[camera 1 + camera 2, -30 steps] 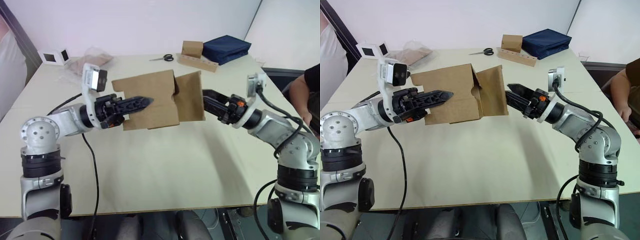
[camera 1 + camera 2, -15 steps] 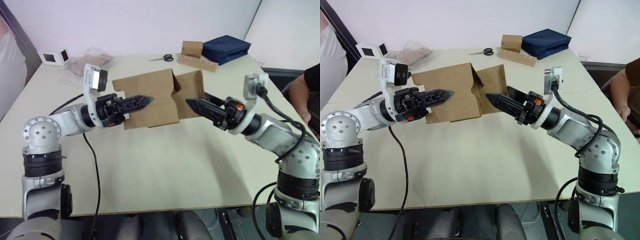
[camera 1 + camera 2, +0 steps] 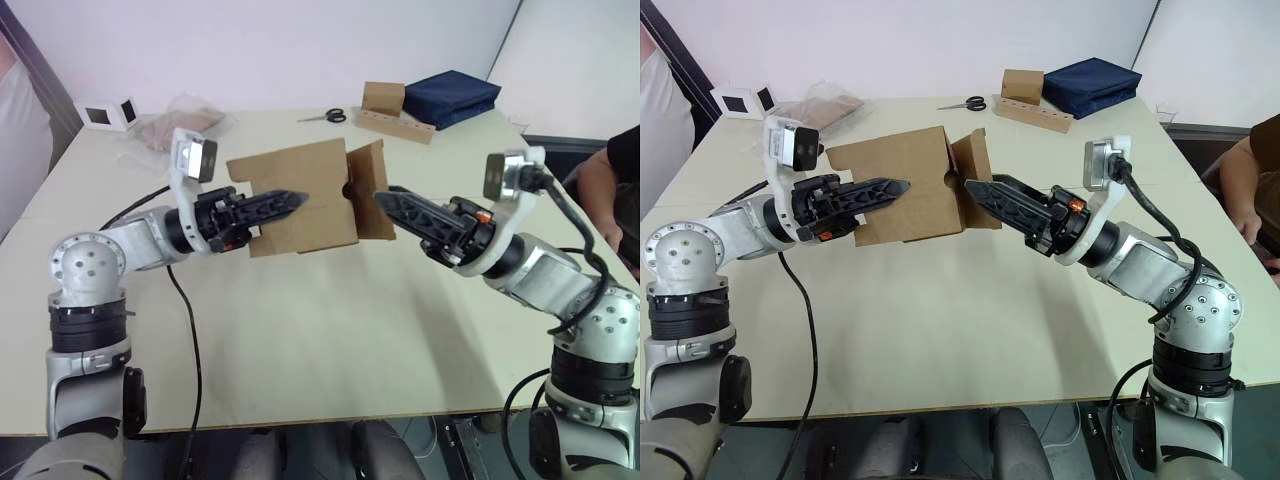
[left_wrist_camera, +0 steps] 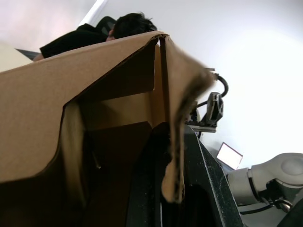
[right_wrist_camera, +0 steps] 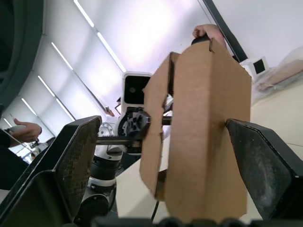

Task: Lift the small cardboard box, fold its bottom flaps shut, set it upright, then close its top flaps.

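Small cardboard box (image 3: 902,185) held aloft over the worktop (image 3: 970,300), lying on its side, pinched at one wall by the left end effector (image 3: 887,187), whose fingers close over the panel edge, one inside and one outside per the left wrist view. Open end turned toward the right end effector (image 3: 985,192), with one flap (image 3: 975,178) swung out just beside its tips. Right end effector spread wide, fingers standing either side of that flap in the right wrist view, one fingertip against it, pushing it in toward shut.

Likely light and hollow; walls thin corrugated board, stiff along the panels but soft at the creases, so prone to skew under a one-wall pinch. Best taken by a panel edge or pushed flat on a flap's face near its fold, not at a corner.

Nothing visible inside the box.

Farther off, beyond both end effectors: scissors (image 3: 965,103), a tan box on a dotted strip (image 3: 1025,95), a dark blue case (image 3: 1090,85), a clear bag (image 3: 825,105).
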